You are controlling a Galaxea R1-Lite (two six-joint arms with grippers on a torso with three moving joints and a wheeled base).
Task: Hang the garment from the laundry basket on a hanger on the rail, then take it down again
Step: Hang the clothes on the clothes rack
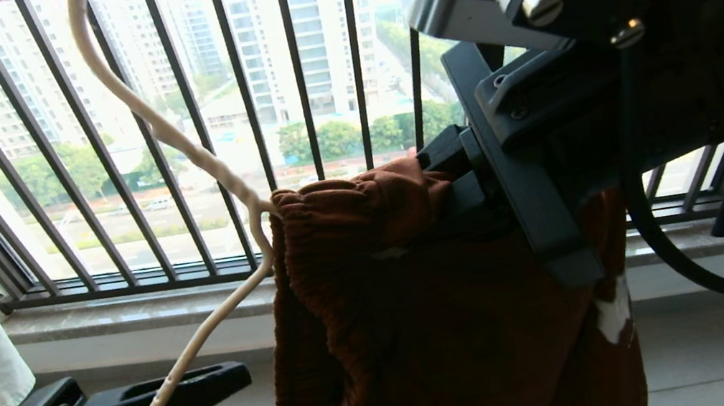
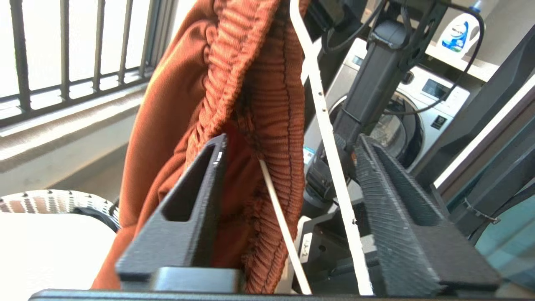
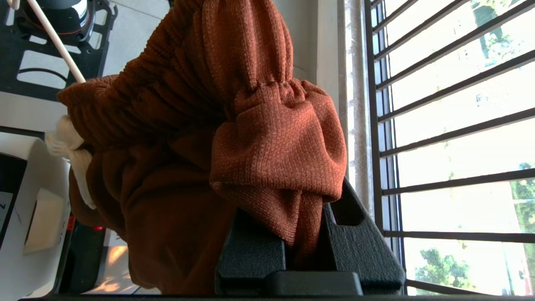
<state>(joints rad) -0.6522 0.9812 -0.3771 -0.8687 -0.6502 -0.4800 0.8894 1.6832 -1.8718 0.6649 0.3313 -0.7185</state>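
Shorts [image 1: 422, 309] hung long-ways down, pinched at twelve o'clock by right claw [image 1: 456, 181]; left claw [image 2: 288, 175] gaped around them and the hanger [image 1: 178, 145].

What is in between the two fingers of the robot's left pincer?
In the left wrist view, the shorts' ribbed waistband and the cream hanger wire sit between the open left pincer's fingers. Neither looks squeezed.

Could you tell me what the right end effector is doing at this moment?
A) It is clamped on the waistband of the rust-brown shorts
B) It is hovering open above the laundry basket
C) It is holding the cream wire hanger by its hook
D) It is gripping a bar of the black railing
A: in the right wrist view the right end effector pinches a bunched fold of the shorts between its closed fingers.
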